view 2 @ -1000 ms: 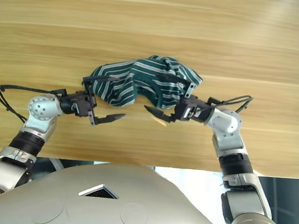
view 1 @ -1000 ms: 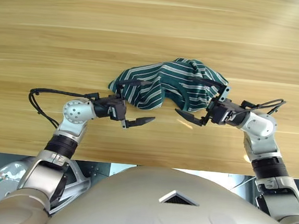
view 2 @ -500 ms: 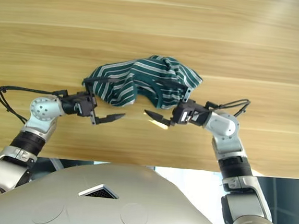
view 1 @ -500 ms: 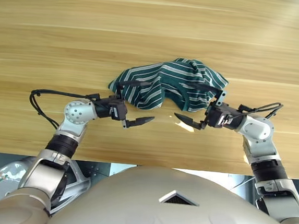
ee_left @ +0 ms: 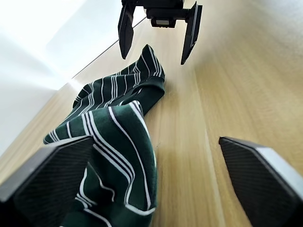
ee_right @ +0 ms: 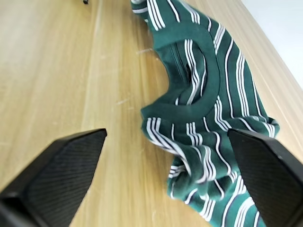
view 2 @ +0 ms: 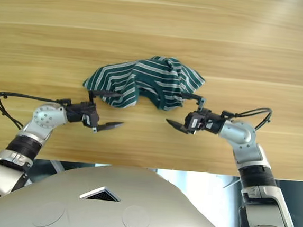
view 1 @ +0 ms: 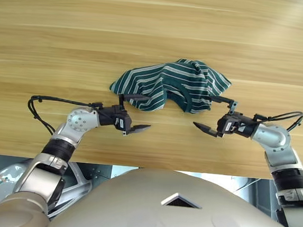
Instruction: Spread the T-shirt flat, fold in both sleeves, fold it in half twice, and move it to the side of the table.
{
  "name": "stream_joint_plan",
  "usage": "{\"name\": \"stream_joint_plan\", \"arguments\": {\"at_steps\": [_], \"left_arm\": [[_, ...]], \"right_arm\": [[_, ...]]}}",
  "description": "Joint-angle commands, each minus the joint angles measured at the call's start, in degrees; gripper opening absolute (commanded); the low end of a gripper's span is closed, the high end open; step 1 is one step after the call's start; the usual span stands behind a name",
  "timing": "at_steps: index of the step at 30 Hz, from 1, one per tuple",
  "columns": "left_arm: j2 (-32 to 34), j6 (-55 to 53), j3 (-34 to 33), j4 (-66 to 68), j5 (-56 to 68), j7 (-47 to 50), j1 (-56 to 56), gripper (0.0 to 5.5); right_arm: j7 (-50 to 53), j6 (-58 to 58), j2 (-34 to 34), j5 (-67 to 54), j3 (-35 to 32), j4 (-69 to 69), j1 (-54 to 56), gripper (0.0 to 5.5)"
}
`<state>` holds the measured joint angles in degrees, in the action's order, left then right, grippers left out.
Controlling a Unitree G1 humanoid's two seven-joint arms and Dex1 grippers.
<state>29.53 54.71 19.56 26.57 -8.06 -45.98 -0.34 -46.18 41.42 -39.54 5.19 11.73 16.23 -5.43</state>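
Note:
A dark green T-shirt with white stripes (view 1: 173, 82) lies crumpled in a heap at the middle of the wooden table (view 1: 159, 24). Its collar opening (ee_right: 190, 81) faces the near right. My left gripper (view 1: 140, 113) stands open at the shirt's near left edge, with one finger (view 1: 134, 97) over the hem and nothing held. Just off the shirt's near right edge, my right gripper (view 1: 210, 115) is open and empty. The left wrist view has the shirt (ee_left: 113, 137) beside one finger, and the right gripper (ee_left: 158, 26) beyond it.
Bare wood stretches far beyond the shirt and to both sides. The table's front edge (view 1: 147, 167) runs close behind both grippers. Black cables (view 1: 292, 116) loop from the left wrist (view 1: 38, 103) and the right wrist.
Both grippers have come down closer to the table. The right one also moved to the right, and its finger came off the cloth. The shirt stays crumpled.

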Motion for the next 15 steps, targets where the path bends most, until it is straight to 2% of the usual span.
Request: {"name": "stream_joint_plan", "arguments": {"at_steps": [1,4,10,15], "left_arm": [[0.2,0.8,-0.7,1.7,-2.4,3.5,-1.8,4.23],[0.0,1.2,-0.9,2.2,-2.8,5.7,-2.2,3.72],[-0.5,2.2,-0.6,3.4,-3.3,9.1,-3.2,2.53],[-0.9,2.6,-0.2,3.8,-2.4,9.7,-3.3,1.75]], "right_arm": [[3.1,-0.8,-1.4,3.8,-1.1,3.3,2.0,4.73],[5.3,-1.2,-1.8,5.9,-1.3,5.2,2.8,4.42],[6.4,-0.9,-1.5,6.8,-0.4,6.3,3.1,3.03],[5.9,-0.3,-1.5,6.0,0.0,6.7,3.1,2.16]]}}
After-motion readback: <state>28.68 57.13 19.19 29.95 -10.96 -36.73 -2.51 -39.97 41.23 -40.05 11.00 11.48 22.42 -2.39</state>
